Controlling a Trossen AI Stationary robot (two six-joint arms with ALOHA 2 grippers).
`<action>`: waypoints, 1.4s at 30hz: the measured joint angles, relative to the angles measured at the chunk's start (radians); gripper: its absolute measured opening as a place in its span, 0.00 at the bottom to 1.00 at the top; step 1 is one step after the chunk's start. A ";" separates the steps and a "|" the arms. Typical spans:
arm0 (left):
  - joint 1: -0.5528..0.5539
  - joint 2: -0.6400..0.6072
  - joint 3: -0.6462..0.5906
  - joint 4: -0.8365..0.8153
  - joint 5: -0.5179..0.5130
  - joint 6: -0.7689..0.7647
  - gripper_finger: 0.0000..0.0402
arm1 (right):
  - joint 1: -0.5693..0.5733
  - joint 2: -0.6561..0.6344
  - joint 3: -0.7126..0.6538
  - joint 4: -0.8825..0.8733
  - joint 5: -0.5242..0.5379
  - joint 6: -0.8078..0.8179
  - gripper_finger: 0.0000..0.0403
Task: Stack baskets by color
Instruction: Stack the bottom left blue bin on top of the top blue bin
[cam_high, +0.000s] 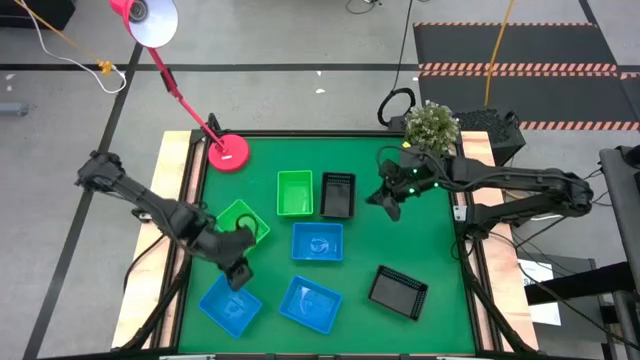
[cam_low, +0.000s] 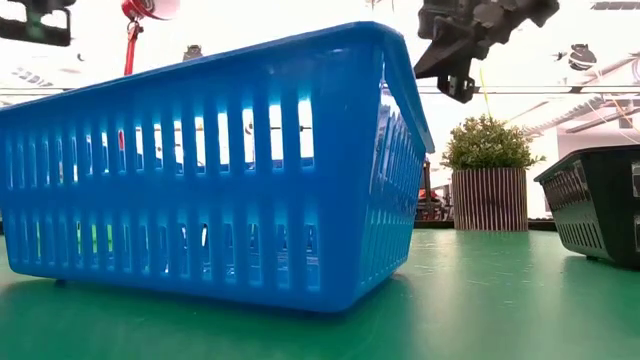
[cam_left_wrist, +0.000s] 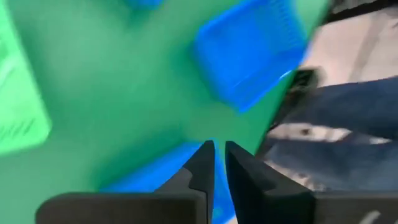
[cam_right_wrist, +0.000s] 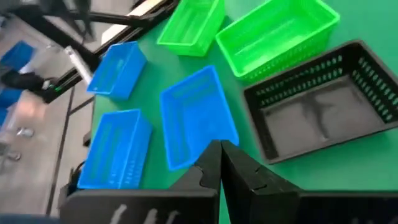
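The left gripper (cam_high: 238, 272) has its fingers nearly together over the rim of a blue slotted plastic basket (cam_high: 230, 305) at the table's front left corner; whether they pinch that wall I cannot tell. Judged, this is the pick-up of a blue basket, and next it must be lifted and nested squarely into another blue basket (cam_high: 311, 302) nearby. The right gripper (cam_high: 388, 203), closed and empty, is moving away from a black slotted basket (cam_high: 337, 194).
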 joint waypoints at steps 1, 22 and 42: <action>-0.017 0.029 0.022 -0.038 0.000 -0.036 0.09 | 0.000 -0.007 0.001 -0.016 -0.016 -0.006 0.00; -0.224 0.258 0.109 -0.143 0.093 -0.691 0.57 | 0.024 -0.170 -0.025 -0.200 -0.120 -0.018 0.00; -0.228 0.252 -0.003 -0.305 0.090 -0.529 0.58 | 0.024 -0.289 -0.099 -0.198 -0.123 0.045 0.00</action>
